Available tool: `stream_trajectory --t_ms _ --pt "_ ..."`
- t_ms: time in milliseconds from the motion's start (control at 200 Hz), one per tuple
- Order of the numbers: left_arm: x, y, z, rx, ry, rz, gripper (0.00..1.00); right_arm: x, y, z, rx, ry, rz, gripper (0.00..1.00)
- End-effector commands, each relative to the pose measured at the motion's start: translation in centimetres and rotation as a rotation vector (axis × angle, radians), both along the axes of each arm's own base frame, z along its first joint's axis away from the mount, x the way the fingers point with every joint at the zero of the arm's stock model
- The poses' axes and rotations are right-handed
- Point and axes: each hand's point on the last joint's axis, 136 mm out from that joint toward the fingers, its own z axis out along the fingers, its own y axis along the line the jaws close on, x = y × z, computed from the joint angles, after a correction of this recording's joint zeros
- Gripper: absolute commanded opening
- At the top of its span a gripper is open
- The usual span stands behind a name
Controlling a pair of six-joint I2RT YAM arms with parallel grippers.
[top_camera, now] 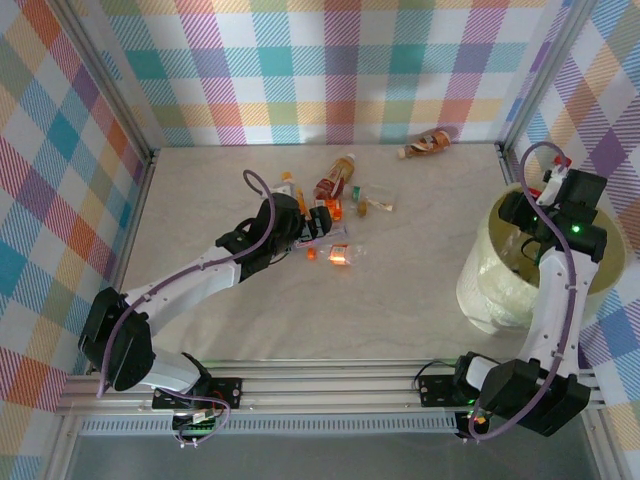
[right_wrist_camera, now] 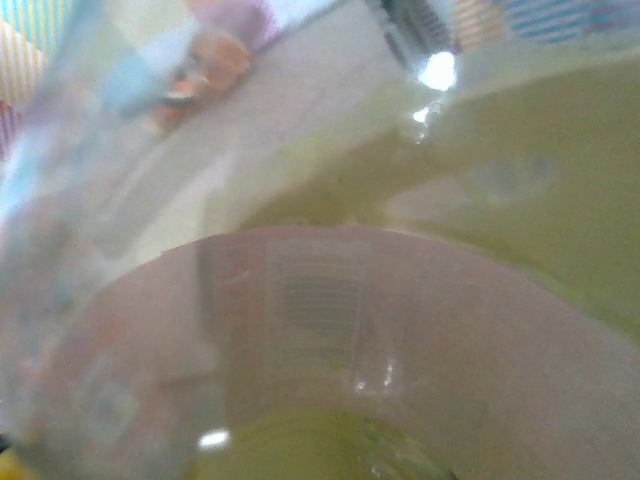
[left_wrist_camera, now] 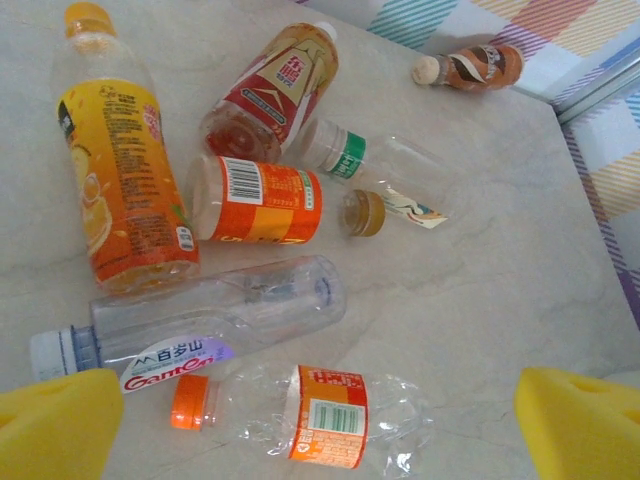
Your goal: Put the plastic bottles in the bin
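Starting at your left end effector (left_wrist_camera: 320, 390), you have its yellow fingers (left_wrist_camera: 60, 430) spread fully apart and gripping nothing; it hangs over the bottle cluster in the middle of the bench (top_camera: 400, 300). Directly below the gap lies a crumpled clear bottle (left_wrist_camera: 310, 415) with an orange cap and an orange label. Just beyond it, a clear bottle with a pale blue cap (left_wrist_camera: 200, 320) lies on its side. Farther out you find an orange-label bottle (left_wrist_camera: 260, 200) lying down, a tall orange juice bottle (left_wrist_camera: 120, 180) to its left, a red-label bottle (left_wrist_camera: 275, 90), and a clear bottle with a green band (left_wrist_camera: 370, 165) just beside that one. A brown bottle (left_wrist_camera: 470, 68) lies well apart from the rest, near the plaid back wall (top_camera: 320, 70).

Your right end effector (top_camera: 522, 228) is over the bin (top_camera: 490, 290), which stands at the bench's right edge. From its wrist you see a blurred clear bottle with a barcode label (right_wrist_camera: 320, 300) right against the lens, with the bin's pale yellow inside behind it. You cannot tell whether its jaws stand apart or clamp that bottle.
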Motion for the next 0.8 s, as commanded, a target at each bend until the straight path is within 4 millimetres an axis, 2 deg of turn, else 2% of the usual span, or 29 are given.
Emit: stream_trajectory --t_ms 0,90,200,330,445,540,615,795 --pt "-0.3 0.6 1.1 0.006 -0.019 0.018 1.00 -1.8 -0.4 -0.7 -0.076 0.063 0.000 0.72" --pt "-0.3 0.7 0.9 0.003 -0.012 0.028 1.00 -1.9 -0.3 -0.6 -0.077 0.063 0.003 0.82" --pt "-0.3 1.0 0.6 0.001 -0.004 0.051 1.00 -1.9 0.0 0.5 -0.073 0.033 0.005 0.89" --pt "-0.3 1.7 0.2 0.010 0.004 0.088 1.00 -2.1 0.3 2.3 -0.063 -0.016 -0.002 0.92" --pt "-0.3 2.8 -0.3 0.022 0.019 0.143 1.00 -2.5 1.4 4.9 -0.022 -0.093 0.000 0.95" --pt "-0.3 3.6 -0.9 0.015 0.035 0.183 1.00 -2.5 3.7 7.3 0.043 -0.186 0.064 1.00" --pt "-0.4 4.2 -1.4 0.006 0.050 0.217 1.00 -2.4 5.9 9.0 0.096 -0.254 0.142 1.00" --pt "-0.7 5.7 -2.2 -0.007 0.074 0.277 1.00 -1.4 11.8 11.5 0.221 -0.343 0.363 1.00"
